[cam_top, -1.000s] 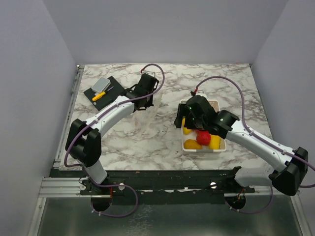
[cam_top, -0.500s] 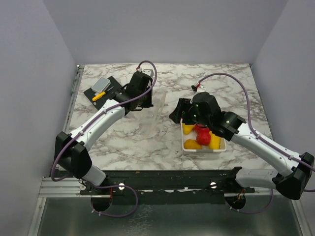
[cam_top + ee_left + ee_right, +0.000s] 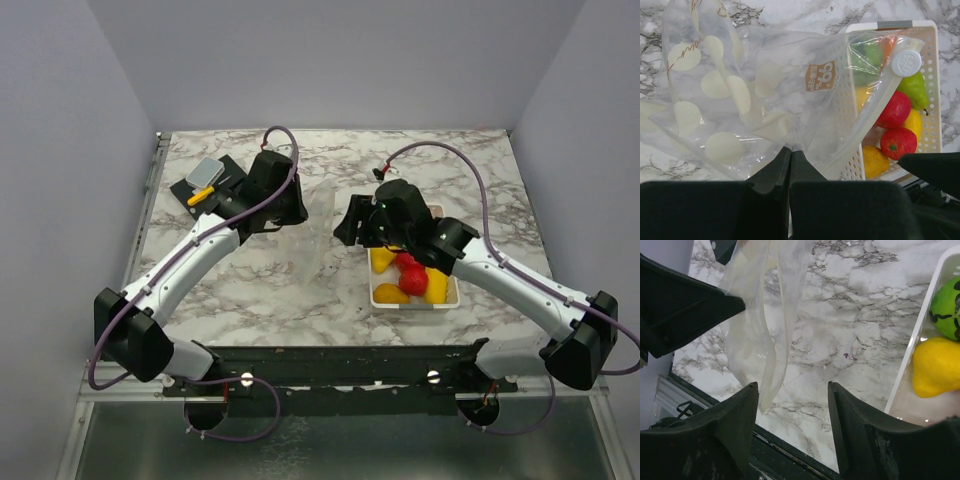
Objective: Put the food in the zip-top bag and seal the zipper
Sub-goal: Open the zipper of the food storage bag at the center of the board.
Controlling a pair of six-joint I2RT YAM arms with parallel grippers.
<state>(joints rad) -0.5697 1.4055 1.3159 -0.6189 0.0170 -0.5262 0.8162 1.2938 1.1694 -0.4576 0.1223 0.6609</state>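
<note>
Left pincer (image 3: 790,151) grips zip-top bag (image 3: 765,95) edge.

The zip-top bag (image 3: 765,100) is thin clear plastic film, glossy, creased and rumpled, printed with pale cream dots. Its zipper (image 3: 865,125) shows as a thicker, milky plastic strip, with a hard white plastic slider (image 3: 906,63) on it. The food (image 3: 898,143) is shiny moulded plastic: the red pieces are faintly pebbled, the yellow ones smooth and catching the light. The white tray (image 3: 934,60) is matt plastic, perforated all over. The tabletop (image 3: 850,340) is a smooth marble-look surface, white with grey veins and a low sheen. Left claw (image 3: 790,152) and right claw (image 3: 792,387) are matt black plastic, the right one's faces finely grainy. At the near edge, the rail (image 3: 120,380) is black.
</note>
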